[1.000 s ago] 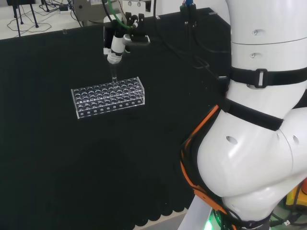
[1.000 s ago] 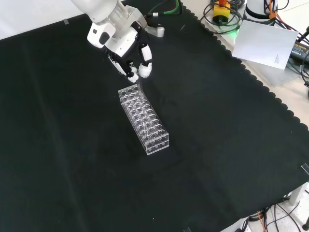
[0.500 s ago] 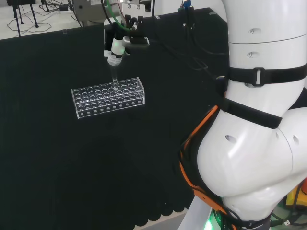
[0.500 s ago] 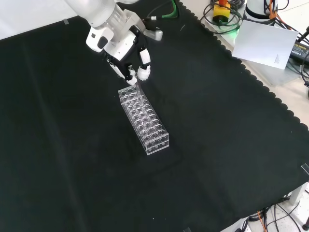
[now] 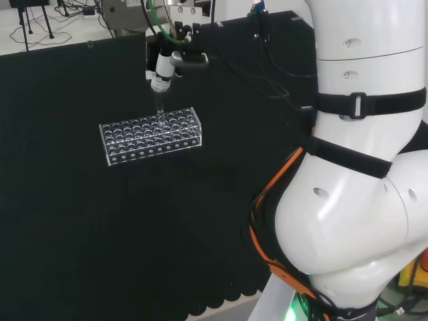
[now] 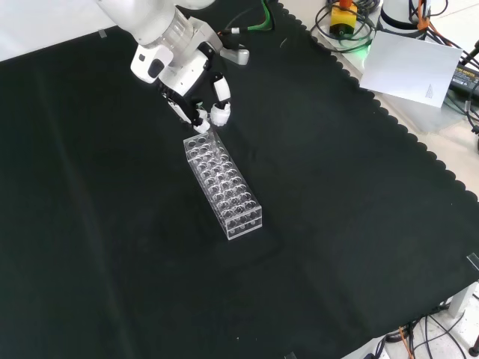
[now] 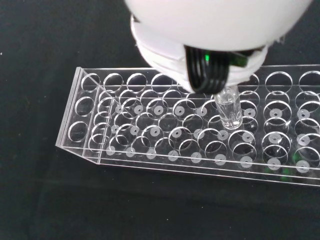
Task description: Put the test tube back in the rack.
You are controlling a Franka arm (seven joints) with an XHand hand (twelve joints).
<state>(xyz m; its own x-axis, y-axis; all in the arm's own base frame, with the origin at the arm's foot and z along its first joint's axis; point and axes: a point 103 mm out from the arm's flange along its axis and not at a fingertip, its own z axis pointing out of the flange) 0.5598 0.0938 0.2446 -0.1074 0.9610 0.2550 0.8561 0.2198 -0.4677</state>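
A clear plastic rack (image 5: 150, 136) with several rows of round holes lies on the black cloth; the front view shows the rack (image 6: 223, 183) running away from the hand. The hand (image 5: 164, 63) hangs over the rack's far edge, its fingers pinched on a clear test tube (image 5: 160, 107) that points down. In the front view the hand (image 6: 191, 75) is just above the rack's upper end. In the wrist view the test tube (image 7: 228, 109) stands upright under the hand (image 7: 215, 30), its rounded end close over the holes of the rack (image 7: 150, 135). Whether it has entered a hole I cannot tell.
The arm's white links (image 5: 361, 167) take up the right of the head view. Cables (image 6: 254, 15) run across the cloth behind the hand. A white sheet (image 6: 415, 67) and wiring lie beyond the cloth's scalloped edge at the front view's upper right.
The hand with the tube has come down a little. The rack has not moved.
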